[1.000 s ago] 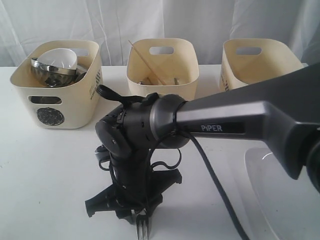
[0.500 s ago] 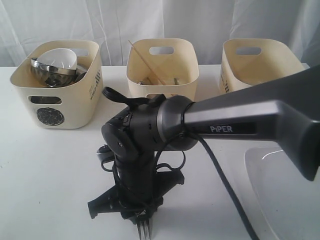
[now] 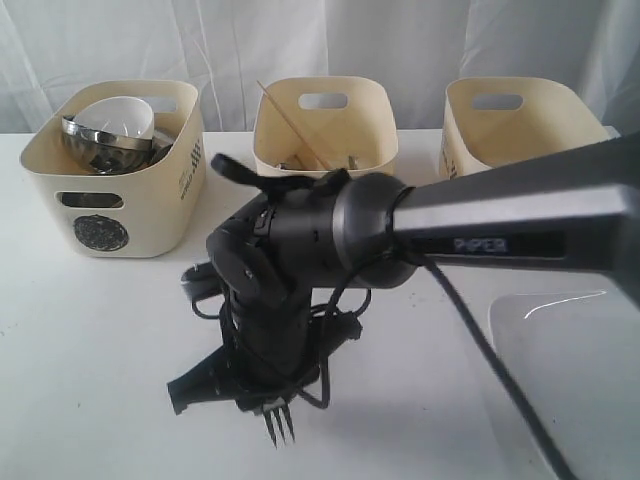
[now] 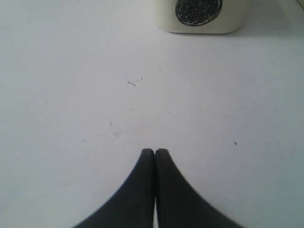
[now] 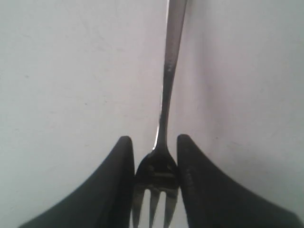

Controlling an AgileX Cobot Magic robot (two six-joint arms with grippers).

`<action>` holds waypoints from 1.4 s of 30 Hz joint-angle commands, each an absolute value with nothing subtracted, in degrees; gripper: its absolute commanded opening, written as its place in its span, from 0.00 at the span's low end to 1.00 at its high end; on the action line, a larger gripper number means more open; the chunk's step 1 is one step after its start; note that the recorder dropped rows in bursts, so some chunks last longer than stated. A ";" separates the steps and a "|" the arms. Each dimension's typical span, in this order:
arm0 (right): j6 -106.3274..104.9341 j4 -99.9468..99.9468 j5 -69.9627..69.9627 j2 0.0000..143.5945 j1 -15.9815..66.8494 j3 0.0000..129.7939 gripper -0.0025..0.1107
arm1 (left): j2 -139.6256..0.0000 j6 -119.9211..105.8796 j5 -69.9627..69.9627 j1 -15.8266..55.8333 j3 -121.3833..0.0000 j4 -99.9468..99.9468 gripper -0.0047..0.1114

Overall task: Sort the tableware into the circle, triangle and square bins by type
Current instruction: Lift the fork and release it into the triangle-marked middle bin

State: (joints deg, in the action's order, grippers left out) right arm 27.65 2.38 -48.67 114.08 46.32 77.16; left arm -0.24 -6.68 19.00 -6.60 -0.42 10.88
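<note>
the left bin [image 3: 150, 215] holds a steel bowl [image 3: 95, 145] and a small white bowl [image 3: 115, 115]; near it the left gripper [image 4: 155, 151] is pressed closed above the table [image 4: 71, 95]. in front of the middle bin [image 3: 372, 110] with the chopsticks [image 3: 295, 125], the right gripper [image 5: 154, 138] clamps the fork [image 5: 166, 85] by its head, and the right arm [image 3: 520, 215] hides the table behind it. the right bin [image 3: 520, 140] and the plate [image 3: 580, 380] sit farther right.

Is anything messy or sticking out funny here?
A little. One chopstick pokes up slanted past the rim of the middle bin. The white bowl lies tipped on the steel bowl in the left bin. The fork isn't binned; the right gripper pinches its head.
</note>
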 commanded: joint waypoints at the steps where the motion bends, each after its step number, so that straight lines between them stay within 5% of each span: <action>1: 27.02 4.94 -47.86 109.58 44.94 78.25 0.02 | 0.00 -6.91 19.51 -6.71 0.00 11.22 0.04; 17: 26.70 4.97 -41.50 99.05 41.11 78.25 0.02 | 0.00 -6.91 19.51 -6.71 0.00 11.22 0.04; 27: 31.14 13.30 -18.29 93.75 31.99 78.25 0.02 | 0.00 -6.91 19.51 -6.71 0.00 11.22 0.04; 42: 31.15 13.82 11.71 107.09 20.47 78.25 0.02 | 0.00 -6.91 19.51 -6.71 0.00 11.22 0.04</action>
